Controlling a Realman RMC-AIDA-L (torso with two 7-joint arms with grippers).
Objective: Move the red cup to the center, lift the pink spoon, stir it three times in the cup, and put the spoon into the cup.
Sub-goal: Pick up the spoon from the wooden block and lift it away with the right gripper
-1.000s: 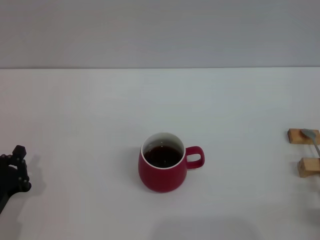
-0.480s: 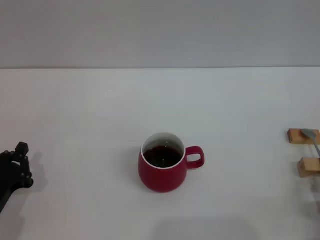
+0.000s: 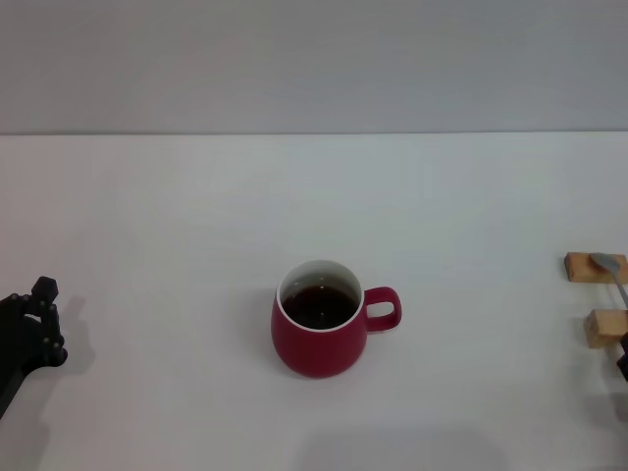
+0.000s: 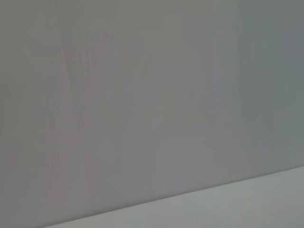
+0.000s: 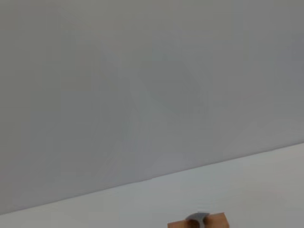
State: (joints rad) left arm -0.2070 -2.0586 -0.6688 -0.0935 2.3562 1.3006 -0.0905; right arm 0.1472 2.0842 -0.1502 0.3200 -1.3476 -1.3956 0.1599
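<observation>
The red cup [image 3: 318,337] stands in the middle of the white table in the head view, its handle pointing right and dark liquid inside. At the right edge the pink spoon [image 3: 610,271] lies across two wooden blocks [image 3: 603,326]. Only its grey bowl and a bit of stem show; the pink handle runs out of view. In the right wrist view the spoon's bowl [image 5: 199,219] rests on a block [image 5: 213,222]. My left gripper [image 3: 39,324] sits low at the far left, well away from the cup. A dark sliver of my right gripper [image 3: 623,356] shows at the right edge, just in front of the blocks.
The white table [image 3: 196,216] runs back to a grey wall. The left wrist view shows only that wall and a strip of table [image 4: 266,199].
My left gripper has barely moved. A dark edge of my right gripper has come into view at the right border near the blocks. Cup and spoon have not moved.
</observation>
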